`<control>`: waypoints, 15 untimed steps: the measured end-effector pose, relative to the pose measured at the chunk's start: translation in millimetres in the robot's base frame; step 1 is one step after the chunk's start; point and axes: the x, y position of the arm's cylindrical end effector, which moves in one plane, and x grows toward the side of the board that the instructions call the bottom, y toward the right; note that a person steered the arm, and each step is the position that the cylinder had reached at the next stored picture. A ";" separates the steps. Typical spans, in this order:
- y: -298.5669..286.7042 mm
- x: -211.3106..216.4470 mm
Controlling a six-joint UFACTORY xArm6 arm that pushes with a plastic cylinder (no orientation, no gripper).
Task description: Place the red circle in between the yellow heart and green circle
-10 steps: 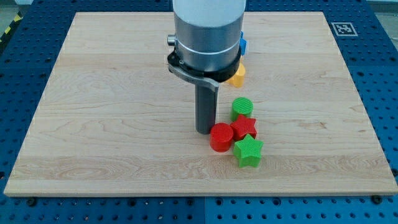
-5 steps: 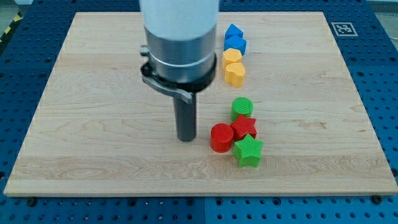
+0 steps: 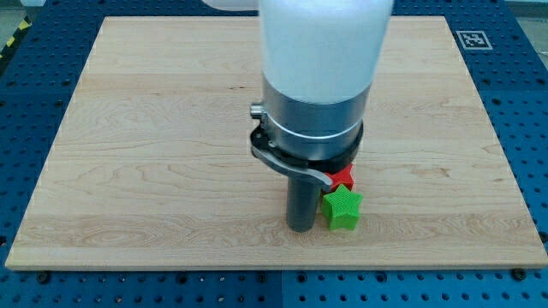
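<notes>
My tip (image 3: 300,228) rests on the counter (image 3: 128,171) just left of the green star (image 3: 343,208), near the view's bottom. A sliver of red block (image 3: 345,177) shows behind the star. The red circle, yellow heart and green circle are hidden by the arm. The end effector is a bare rod with no jaws.

Judgement: approach step; next, a push toward the view's top. Beyond lies blue perforated flooring (image 3: 514,103).

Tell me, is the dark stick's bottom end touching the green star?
No. In the camera view my tip sits just left of the green star, with a narrow strip of table visible between them.
</notes>
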 end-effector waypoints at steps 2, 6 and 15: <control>-6.0 -24.8; -78.6 -124.0; 2.8 -74.1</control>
